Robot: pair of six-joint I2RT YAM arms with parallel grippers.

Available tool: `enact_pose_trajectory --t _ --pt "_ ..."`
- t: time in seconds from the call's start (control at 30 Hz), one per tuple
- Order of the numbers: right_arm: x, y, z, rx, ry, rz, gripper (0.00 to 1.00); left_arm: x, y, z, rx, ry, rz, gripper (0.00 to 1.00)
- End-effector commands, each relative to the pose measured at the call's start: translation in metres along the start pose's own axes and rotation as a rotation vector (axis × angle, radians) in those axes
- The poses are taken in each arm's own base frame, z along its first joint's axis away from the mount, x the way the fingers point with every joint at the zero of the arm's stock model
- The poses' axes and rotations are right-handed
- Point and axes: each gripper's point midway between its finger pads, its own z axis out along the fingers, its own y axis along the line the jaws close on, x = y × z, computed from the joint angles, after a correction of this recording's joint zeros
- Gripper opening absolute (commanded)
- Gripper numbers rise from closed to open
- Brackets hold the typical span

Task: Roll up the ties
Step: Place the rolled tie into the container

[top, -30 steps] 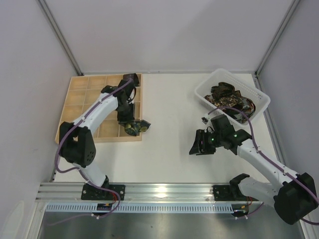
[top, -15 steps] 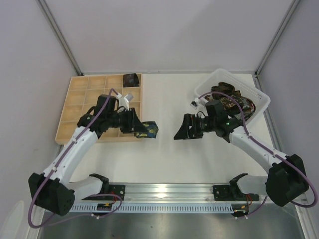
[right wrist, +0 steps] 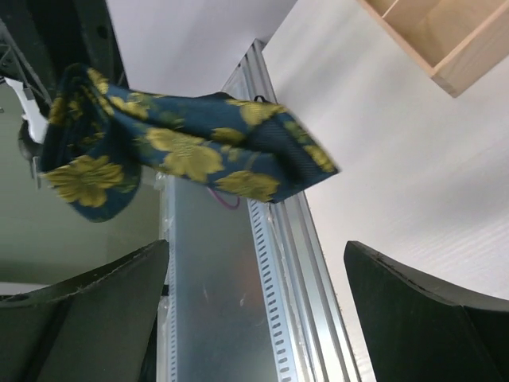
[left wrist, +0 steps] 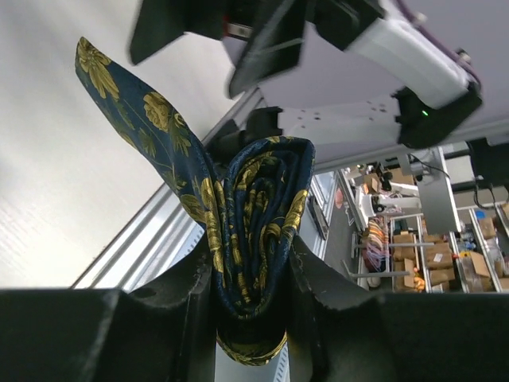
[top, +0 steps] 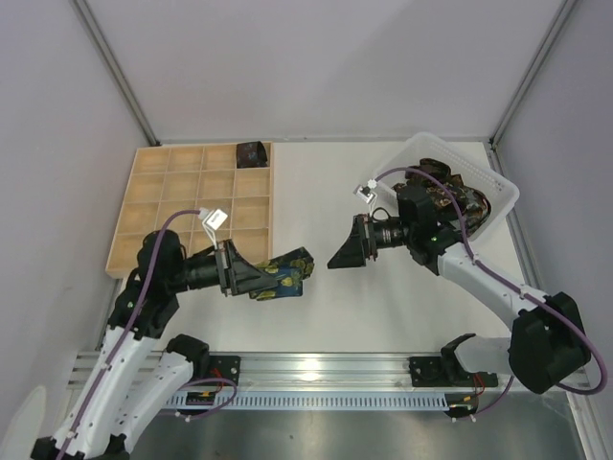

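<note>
A rolled navy tie (top: 283, 274) with yellow-green flowers hangs above the table near its middle. My left gripper (top: 259, 278) is shut on it; in the left wrist view the roll (left wrist: 258, 215) sits squeezed between both fingers, a loose tail sticking up left. My right gripper (top: 347, 251) faces the roll from the right, a short gap away, open and empty. In the right wrist view the tie (right wrist: 183, 147) floats beyond the wide-spread fingers (right wrist: 421, 306). More dark ties (top: 441, 192) lie heaped in the white basket (top: 503, 196). One rolled tie (top: 252, 152) sits in the wooden tray's far right cell.
The pale wooden grid tray (top: 172, 206) lies at the back left, just beyond the left arm. The white slotted basket stands at the back right behind the right arm. An aluminium rail (top: 326, 366) runs along the table's near edge.
My left arm pulled away from the tray toward the near middle, carrying the rolled navy tie. My right gripper swung left toward it and opened wide.
</note>
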Motion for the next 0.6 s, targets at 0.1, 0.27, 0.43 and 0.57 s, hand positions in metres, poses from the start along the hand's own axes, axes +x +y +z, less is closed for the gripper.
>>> enact_pose_trajectory --t 0.1,0.27,0.43,0.57 --pt "-0.013 0.030 0.005 -0.165 0.035 -0.058 1.00 0.015 -0.054 -0.024 0.166 0.002 0.000 0.00" --pt "-0.015 0.054 0.022 -0.252 0.047 -0.083 1.00 0.022 -0.070 -0.035 0.217 -0.008 0.000 0.01" --pt "-0.011 0.064 0.036 -0.310 0.065 -0.095 1.00 0.022 -0.087 -0.043 0.260 -0.023 0.005 0.00" --pt "-0.009 0.079 0.040 -0.377 0.070 -0.076 1.00 0.023 -0.090 -0.045 0.265 -0.021 -0.002 0.00"
